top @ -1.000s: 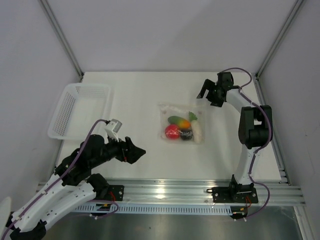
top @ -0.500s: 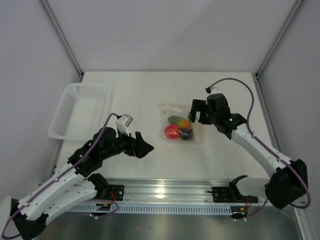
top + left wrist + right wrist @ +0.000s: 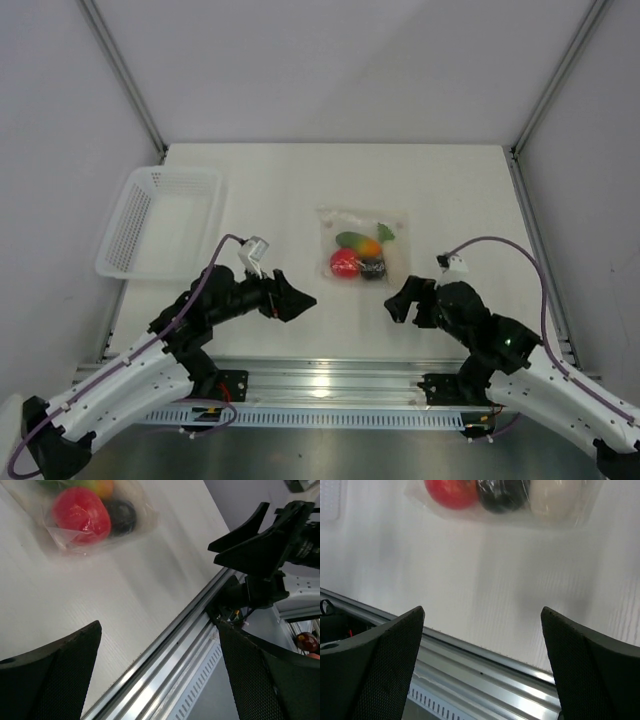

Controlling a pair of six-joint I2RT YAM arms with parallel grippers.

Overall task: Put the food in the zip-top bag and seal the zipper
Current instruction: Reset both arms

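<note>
No legible text, label, brand name, number or sign appears in the overhead view or in either wrist view. The clear zip-top bag (image 3: 345, 222) shows no print that can be read at this size and sharpness. The small white housings on the two arms (image 3: 255, 247) (image 3: 453, 263) likewise show no readable marking.
</note>
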